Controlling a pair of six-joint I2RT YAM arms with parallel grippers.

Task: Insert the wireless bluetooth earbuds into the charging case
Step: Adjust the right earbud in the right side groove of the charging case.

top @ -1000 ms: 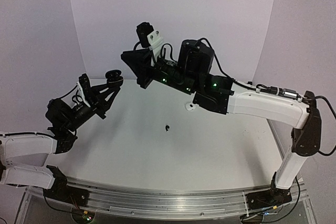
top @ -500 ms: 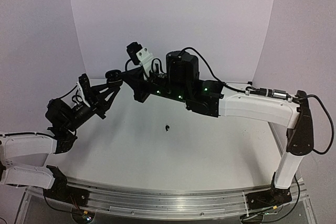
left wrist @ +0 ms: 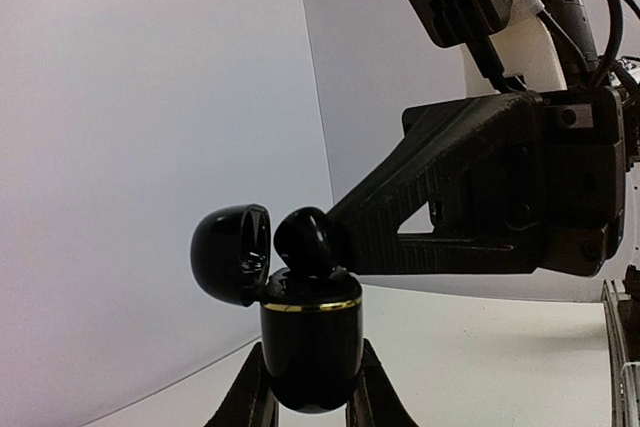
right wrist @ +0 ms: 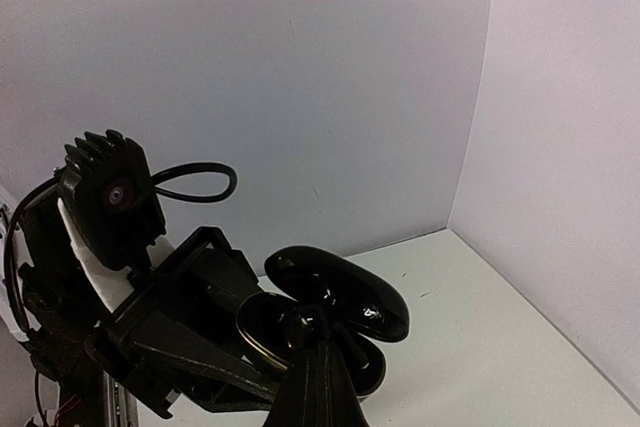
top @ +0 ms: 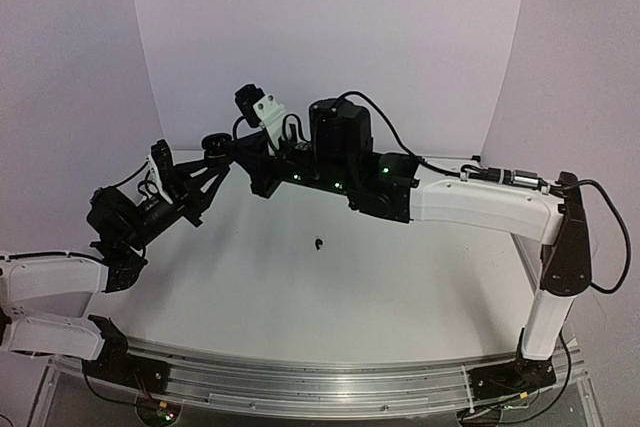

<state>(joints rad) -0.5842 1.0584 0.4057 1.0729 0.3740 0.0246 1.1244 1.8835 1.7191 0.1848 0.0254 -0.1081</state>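
Observation:
My left gripper (left wrist: 310,399) is shut on the black charging case (left wrist: 311,342) and holds it upright above the table's far left. The case has a gold ring, and its lid (left wrist: 230,252) is swung open to the left. My right gripper (right wrist: 322,347) reaches in from the right, shut empty against a black earbud (left wrist: 308,239) at its fingertips. The bud sits in the case's mouth and pokes above the rim. The right wrist view shows the same earbud (right wrist: 308,322) over the open case (right wrist: 255,339). A second black earbud (top: 318,243) lies on the table's middle.
The white table (top: 400,277) is walled by white panels behind and at the sides. The right arm (top: 480,202) stretches across the far half of the table. A metal rail (top: 300,382) runs along the near edge.
My right arm has swung left and down, bringing its fingertips to the open case. The left arm and the case have stayed put.

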